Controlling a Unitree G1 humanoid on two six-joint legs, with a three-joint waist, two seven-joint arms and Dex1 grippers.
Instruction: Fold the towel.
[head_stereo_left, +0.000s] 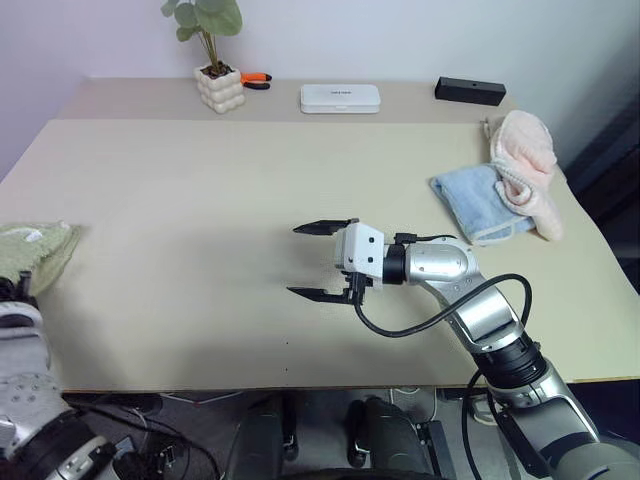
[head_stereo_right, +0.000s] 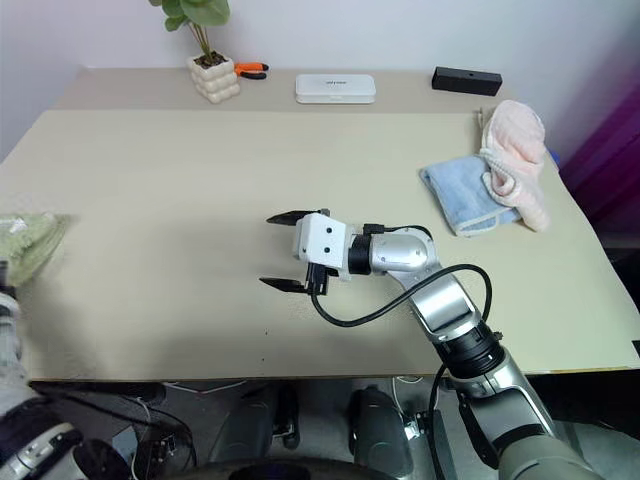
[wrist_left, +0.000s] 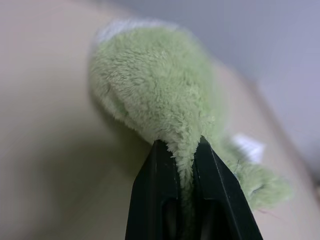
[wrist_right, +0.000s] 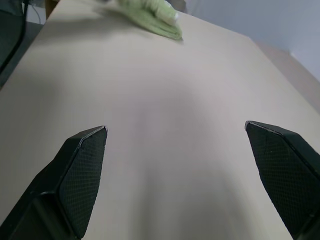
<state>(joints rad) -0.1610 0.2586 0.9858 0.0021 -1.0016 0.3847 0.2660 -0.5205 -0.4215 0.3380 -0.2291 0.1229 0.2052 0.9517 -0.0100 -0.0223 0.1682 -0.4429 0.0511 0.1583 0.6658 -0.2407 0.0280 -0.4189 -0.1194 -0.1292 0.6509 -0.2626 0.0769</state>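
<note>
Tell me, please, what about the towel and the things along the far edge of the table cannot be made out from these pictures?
- Towel: cut off by the head view's left edge; its full shape and fold state stay unseen.
- Towel in the left wrist view: a bunched part fills the frame past the left gripper, hiding the rest.
- White case: its printing is too small to read.
- Black box: no detail resolvable.

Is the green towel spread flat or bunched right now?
Bunched: the towel sits in a lump at the table's left edge, pinched between the left gripper's fingers.
</note>
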